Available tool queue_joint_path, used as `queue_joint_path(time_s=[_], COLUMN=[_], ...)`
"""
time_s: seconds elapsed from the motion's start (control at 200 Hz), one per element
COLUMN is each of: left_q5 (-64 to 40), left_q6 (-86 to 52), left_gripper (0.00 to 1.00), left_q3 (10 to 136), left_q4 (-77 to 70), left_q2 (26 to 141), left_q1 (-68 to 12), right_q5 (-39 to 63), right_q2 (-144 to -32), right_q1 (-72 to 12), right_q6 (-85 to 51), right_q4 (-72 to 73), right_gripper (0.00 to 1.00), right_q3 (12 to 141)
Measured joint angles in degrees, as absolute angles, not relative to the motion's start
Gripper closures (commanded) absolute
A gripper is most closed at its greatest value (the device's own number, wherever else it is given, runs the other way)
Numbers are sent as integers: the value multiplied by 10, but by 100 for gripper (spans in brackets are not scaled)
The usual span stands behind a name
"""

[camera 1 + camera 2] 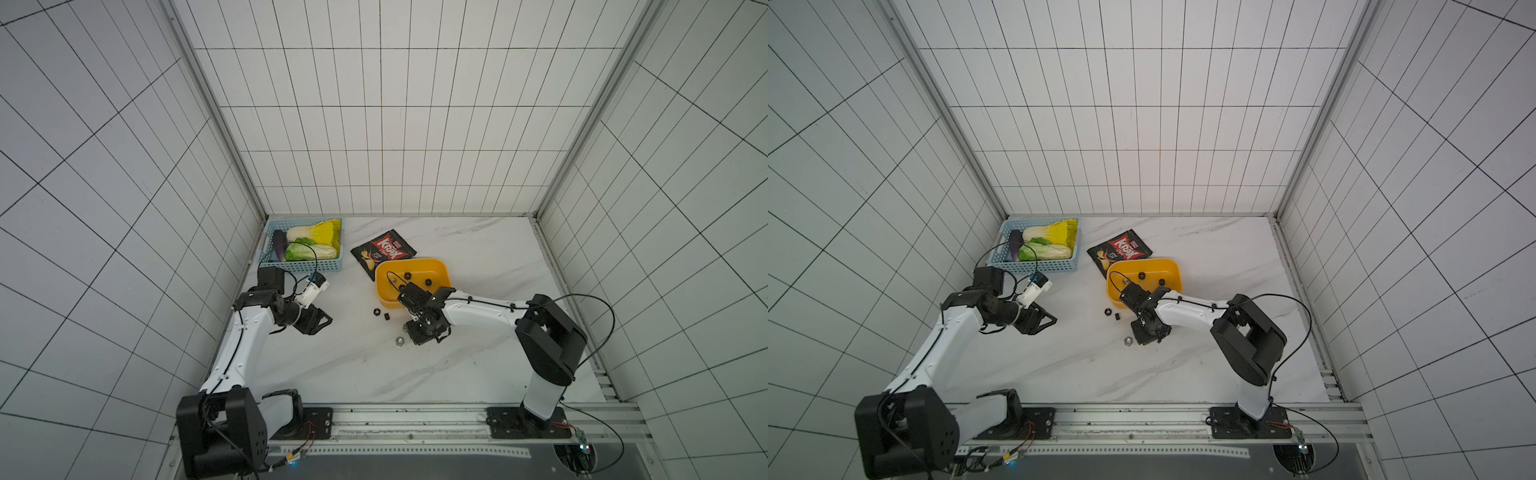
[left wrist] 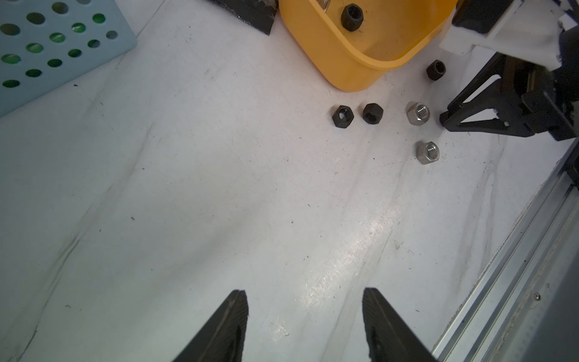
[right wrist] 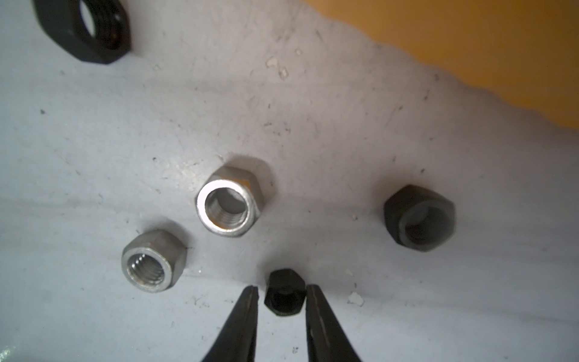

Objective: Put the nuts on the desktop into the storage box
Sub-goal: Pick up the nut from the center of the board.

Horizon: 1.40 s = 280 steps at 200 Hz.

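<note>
1. Light-blue perforated basket (image 1: 305, 266) far left: unlabelled, not the target.
2. Left gripper (image 2: 304, 293): jaws wide, empty, parked over desktop (image 2: 188, 188); well apart from the nuts (image 2: 372, 113), low collision risk.
3. Crisp bag (image 1: 384, 249): reads roughly "KRAX"; small print illegible.
4. Storage box (image 1: 419, 266): holds a few nuts already; at least five left on desktop just beside its near wall.
5. Right gripper (image 3: 281, 286): straddling small black nut (image 3: 285, 297) on desktop, tips close either side; cannot tell if clamped yet.
6. Risks: could squirt off hex corners on slick top when pinched; could nudge silver nuts (image 3: 228, 203) just beside; could clip box wall on lift.
</note>
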State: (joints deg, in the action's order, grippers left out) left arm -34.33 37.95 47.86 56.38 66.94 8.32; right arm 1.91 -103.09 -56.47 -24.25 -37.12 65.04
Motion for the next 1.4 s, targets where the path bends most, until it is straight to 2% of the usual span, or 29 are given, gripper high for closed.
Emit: queue_joint_path(time_s=[0.31, 0.485, 0.855, 1.114, 1.399], left_q5=[-343, -343, -344, -346, -348], left_q6=[380, 380, 379, 379, 379], left_gripper=[38, 38, 38, 38, 38], left_q3=[479, 479, 479, 478, 477], left_q4=[564, 564, 563, 561, 561], left_q2=[669, 670, 675, 674, 674], left_q1=[83, 83, 83, 83, 83], right_q5=[19, 19, 19, 8, -15], right_q2=[-1033, -1034, -1032, -964, -905], right_q1=[-562, -559, -555, -555, -530], right_q6=[-243, -246, -254, -253, -232], right_q4=[-371, -370, -376, -448, -509], right_gripper=[67, 74, 77, 78, 79], right_q3=[650, 650, 650, 659, 750])
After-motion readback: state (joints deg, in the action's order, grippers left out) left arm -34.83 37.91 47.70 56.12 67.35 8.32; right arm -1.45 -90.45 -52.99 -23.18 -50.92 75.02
